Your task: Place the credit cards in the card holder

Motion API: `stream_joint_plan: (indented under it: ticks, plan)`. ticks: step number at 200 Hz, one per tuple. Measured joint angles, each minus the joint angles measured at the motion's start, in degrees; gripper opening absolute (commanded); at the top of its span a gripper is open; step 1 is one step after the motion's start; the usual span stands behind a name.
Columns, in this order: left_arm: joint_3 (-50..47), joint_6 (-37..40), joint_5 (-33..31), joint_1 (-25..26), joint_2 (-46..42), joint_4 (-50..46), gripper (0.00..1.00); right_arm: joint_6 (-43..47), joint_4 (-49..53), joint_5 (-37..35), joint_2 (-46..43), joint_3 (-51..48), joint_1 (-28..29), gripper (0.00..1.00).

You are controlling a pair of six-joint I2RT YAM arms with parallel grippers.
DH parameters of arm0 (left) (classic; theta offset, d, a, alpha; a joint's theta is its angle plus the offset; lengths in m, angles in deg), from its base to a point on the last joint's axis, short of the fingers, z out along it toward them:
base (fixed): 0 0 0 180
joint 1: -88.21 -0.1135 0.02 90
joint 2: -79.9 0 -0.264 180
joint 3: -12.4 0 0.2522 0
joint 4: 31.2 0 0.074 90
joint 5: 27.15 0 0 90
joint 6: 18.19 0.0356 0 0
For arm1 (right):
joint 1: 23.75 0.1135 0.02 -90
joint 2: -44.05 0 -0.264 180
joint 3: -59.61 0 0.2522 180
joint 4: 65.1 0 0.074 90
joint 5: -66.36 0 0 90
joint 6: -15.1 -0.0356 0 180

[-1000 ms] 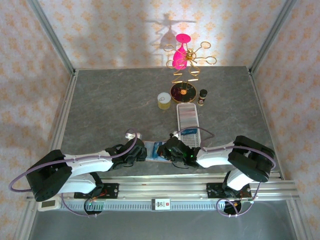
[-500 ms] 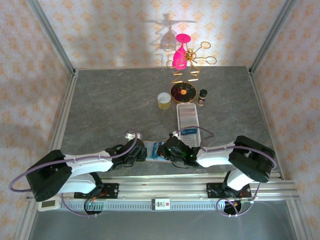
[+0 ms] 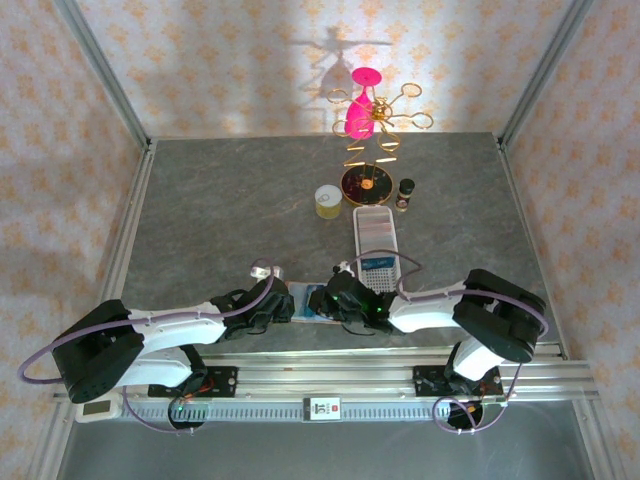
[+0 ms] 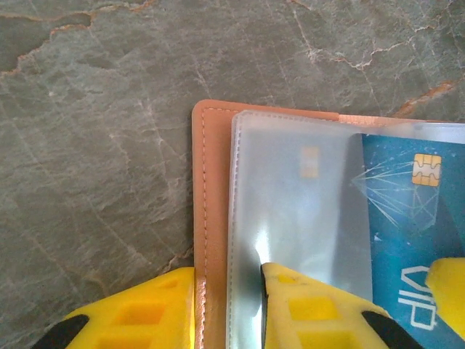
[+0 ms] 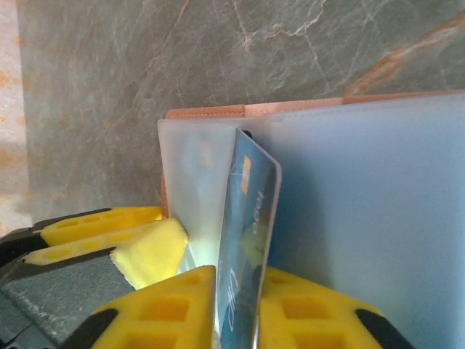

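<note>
The card holder (image 3: 300, 301), tan leather with frosted sleeves, lies open near the table's front edge. My left gripper (image 4: 227, 273) is partly open over its left side, with the leather edge (image 4: 212, 182) and the sleeve edge between its fingers. A chip is mirrored in that sleeve (image 4: 310, 161). A blue credit card (image 4: 407, 218) with a gold chip stands on top of the sleeve. In the right wrist view this card (image 5: 251, 211) stands on edge against the sleeves (image 5: 196, 182). It leans between the slightly parted fingers of my right gripper (image 5: 238, 273).
A long white perforated tray (image 3: 377, 235) lies just behind the right gripper. Farther back stand a small yellow can (image 3: 328, 201), a dark bottle (image 3: 405, 193) and a gold stand with a pink glass (image 3: 365, 110). The metal rail runs along the front edge.
My right gripper has edged left toward the card holder, and its jaws have loosened around the blue card. The left gripper has kept its opening and place.
</note>
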Motion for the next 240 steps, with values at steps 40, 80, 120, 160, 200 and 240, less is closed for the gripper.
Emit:
stream_joint_plan:
  ticks: [40,80,120,160,200,240]
  plan:
    - [0.0,0.0,0.0,0.0,0.0,0.1,0.25,3.8,8.8,-0.6,0.2,4.9,0.0,0.38]
    - [0.0,0.0,0.0,0.0,0.0,0.1,0.25,6.6,14.3,-1.4,1.9,9.0,-0.1,0.27]
    - [0.0,0.0,0.1,0.0,0.0,0.3,0.25,7.4,14.1,-0.4,4.1,9.1,-0.3,0.2]
    - [-0.1,0.0,0.2,0.0,0.0,0.5,0.25,7.3,12.4,0.8,4.1,8.9,-0.4,0.4]
    - [-0.1,0.0,0.2,0.3,0.0,0.6,0.25,7.8,15.2,-0.8,2.3,9.0,-0.4,0.48]
    - [-0.4,0.0,0.2,0.3,0.0,1.1,0.25,8.7,20.1,-3.3,0.5,9.1,-0.4,0.47]
